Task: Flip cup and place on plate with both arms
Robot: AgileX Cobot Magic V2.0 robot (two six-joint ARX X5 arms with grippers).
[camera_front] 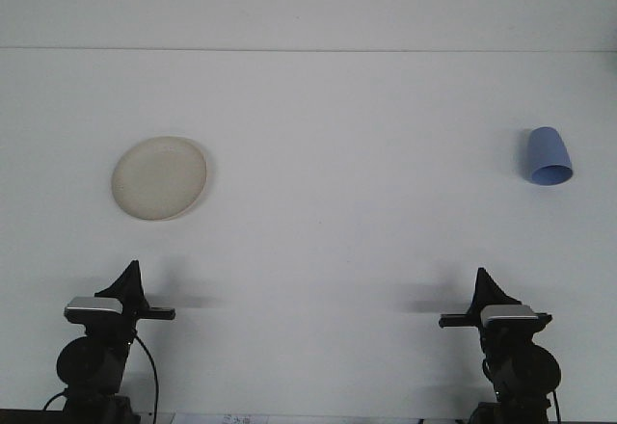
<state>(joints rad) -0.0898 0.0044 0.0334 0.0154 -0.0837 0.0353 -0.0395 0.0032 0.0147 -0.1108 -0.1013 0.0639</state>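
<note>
nearest, at the bottom left: left gripper [128,272], a dark wedge pointing up above its wrist block, holding nothing; cannot tell whether spread or pressed together from this angle. at the bottom right: right gripper [479,277], same dark wedge, also holding nothing, and again cannot tell how the fingers stand. both parked low at the near edge of the white table [337,251], well apart from each other and from everything else.

farther out, on the left: plate [159,177], round, cream-coloured, shallow, lying flat and bare. roughly in line with the left gripper, well beyond it.

farther out still, at the far right: cup [549,156], pale blue, plain, no handle visible, tapering to a narrower rounded end toward the far side and a wider rim toward the near side. looks tipped over or upside down rather than upright; hard to say which from here. well apart from the plate, about half the table width between.

probably light and stiff, likely plastic, so little force needed; smooth tapered wall likely to slip toward the narrow end if pinched loosely. best taken across the wall near the middle, or over the rim with one finger inside. not fragile by the look of it, though easily knocked rolling by a glancing touch.
</note>
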